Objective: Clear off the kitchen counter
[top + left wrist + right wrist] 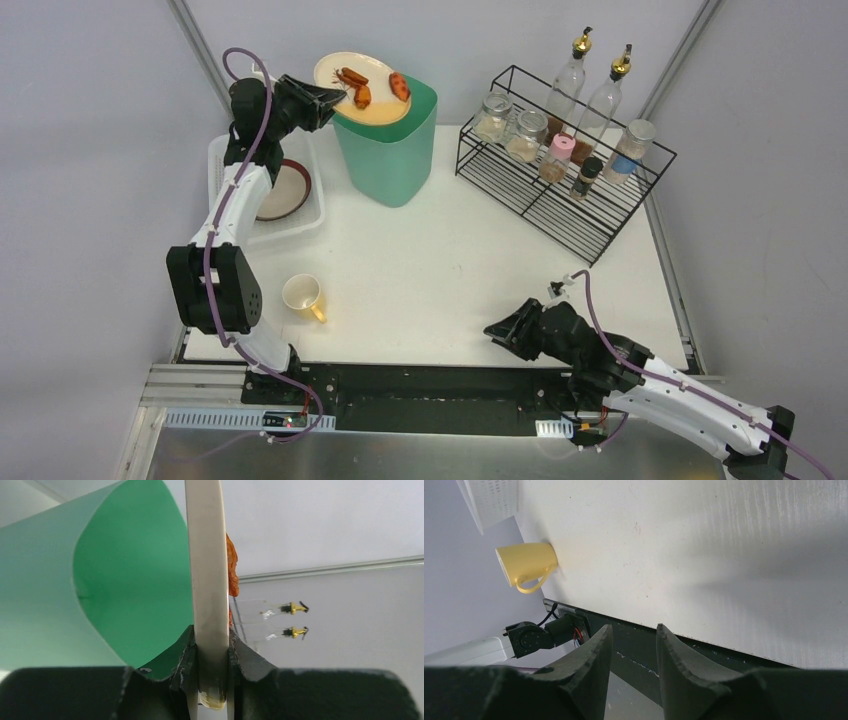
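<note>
My left gripper [335,96] is shut on the rim of a cream plate [362,97] and holds it tilted over the open green bin [392,150]. Orange-brown food scraps [355,83] still lie on the plate. In the left wrist view the plate [207,580] stands edge-on between my fingers, with the bin [115,580] to its left and a scrap [232,565] behind it. A yellow mug [303,296] stands on the white kitchen counter [440,260] at the front left; it also shows in the right wrist view [526,564]. My right gripper [500,330] is open and empty, low over the counter's front edge.
A white perforated basket [225,160] at the back left holds a brown-rimmed bowl [285,190]. A black wire rack [560,190] at the back right carries spice jars and two oil bottles [590,85]. Grey walls close in the sides.
</note>
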Robot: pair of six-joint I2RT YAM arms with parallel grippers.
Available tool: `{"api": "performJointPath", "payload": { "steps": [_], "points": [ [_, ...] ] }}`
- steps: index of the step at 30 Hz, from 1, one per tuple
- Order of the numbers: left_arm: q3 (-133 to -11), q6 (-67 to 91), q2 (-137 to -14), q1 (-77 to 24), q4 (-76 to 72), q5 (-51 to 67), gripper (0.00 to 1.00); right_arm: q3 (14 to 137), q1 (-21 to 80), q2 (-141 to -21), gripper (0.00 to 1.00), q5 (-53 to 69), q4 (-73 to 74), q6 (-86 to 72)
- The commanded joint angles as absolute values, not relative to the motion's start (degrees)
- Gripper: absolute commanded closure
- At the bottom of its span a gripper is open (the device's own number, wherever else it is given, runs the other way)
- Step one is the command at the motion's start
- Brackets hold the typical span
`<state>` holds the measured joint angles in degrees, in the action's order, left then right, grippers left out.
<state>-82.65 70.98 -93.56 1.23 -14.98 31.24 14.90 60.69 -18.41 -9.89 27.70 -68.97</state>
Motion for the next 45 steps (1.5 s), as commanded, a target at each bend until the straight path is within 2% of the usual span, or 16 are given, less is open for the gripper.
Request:
{"api": "performJointPath", "payload": {
  "steps": [1, 16, 28, 37, 45],
  "points": [
    [-89.8, 63.2, -90.5, 1.8, -16.8, 32.4, 1.0, 14.8, 61.0, -17.7, 0.6, -10.5, 28.3, -69.1],
    [-105.7, 47.9, -96.6, 1.8, 6.5, 29.0, 1.0, 13.4, 61.0, -16.4, 0.59, -9.9, 27.8, -69.1],
    [-115.4, 39.4, -100.4, 0.6, 16.7, 28.0, 1.0, 13.4, 61.0, -15.3, 0.49, -10.5, 29.9, -69.2],
    [-130.0, 23.5, -103.7, -5.3, 30.7, 20.9, 1.0, 13.5, 60.9, -16.5, 0.48, -10.1, 28.9, -69.1],
    [-131.0, 14.2, -103.4, -8.6, 32.6, 14.4, 1.0, 12.7, 60.9, -14.8, 0.48, -10.2, 29.7, -69.7]
  ]
}}
